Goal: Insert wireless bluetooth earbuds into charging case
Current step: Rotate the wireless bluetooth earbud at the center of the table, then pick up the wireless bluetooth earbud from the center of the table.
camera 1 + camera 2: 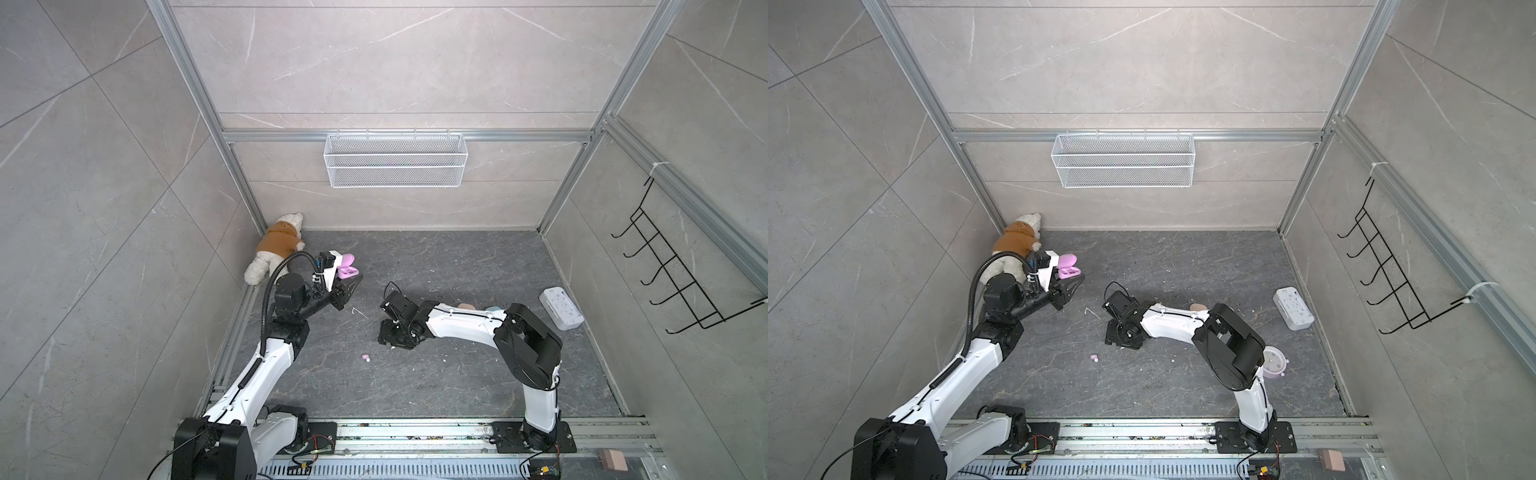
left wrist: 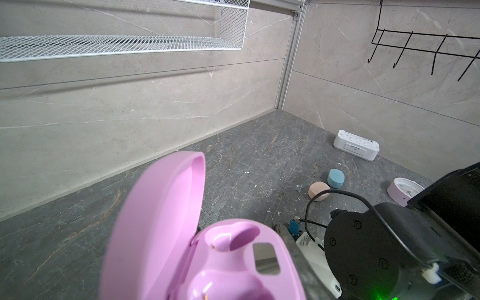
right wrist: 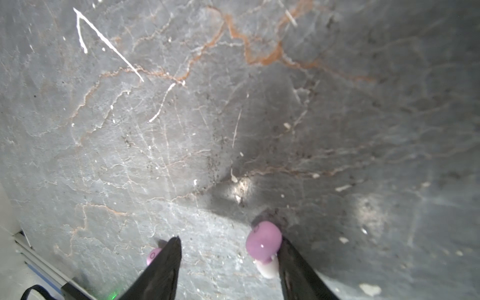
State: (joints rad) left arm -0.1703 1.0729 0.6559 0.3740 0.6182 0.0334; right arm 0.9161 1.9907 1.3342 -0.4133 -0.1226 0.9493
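Over the grey bench (image 1: 457, 270), the left tool (image 1: 353, 284) is clenched on the open lilac case (image 2: 233, 259). It holds the case raised at the far left, and the sockets that show are empty and face up. The right tool (image 3: 230, 239) points down at mid-bench, jaws spread. 1 lilac bud (image 3: 263, 242) touches only 1 of its fingers, and a 2nd bud (image 1: 366, 358) lies apart to the near left. For a good pickup, I judge the right tool should centre over the bud so both fingers meet it. It should then close gently, since so small and smooth a thing could squirt out. Whether that bud rests on the bench or clings to the finger is unclear. Both top views hide it under the tool.
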